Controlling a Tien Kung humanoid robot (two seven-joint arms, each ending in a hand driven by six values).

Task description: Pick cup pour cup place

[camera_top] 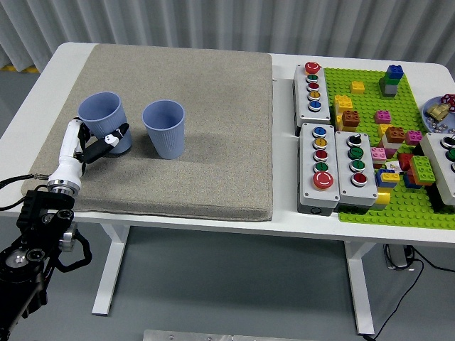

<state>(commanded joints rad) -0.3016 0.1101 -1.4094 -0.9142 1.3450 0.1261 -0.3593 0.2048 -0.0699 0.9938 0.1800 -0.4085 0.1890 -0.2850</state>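
A grey mat (185,106) covers the white table (284,64) from nine o'clock to centre. At three o'clock lie four button boxes (313,87) (320,168) (357,169) beside a green brick plate (370,106) strewn with coloured bricks (390,78).

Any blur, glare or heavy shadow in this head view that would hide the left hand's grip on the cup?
Head view: sharp, evenly lit, no glare. The standing blue cup casts a soft shadow to its left on the grey mat. The left hand around the tilted blue cup shows without motion blur.
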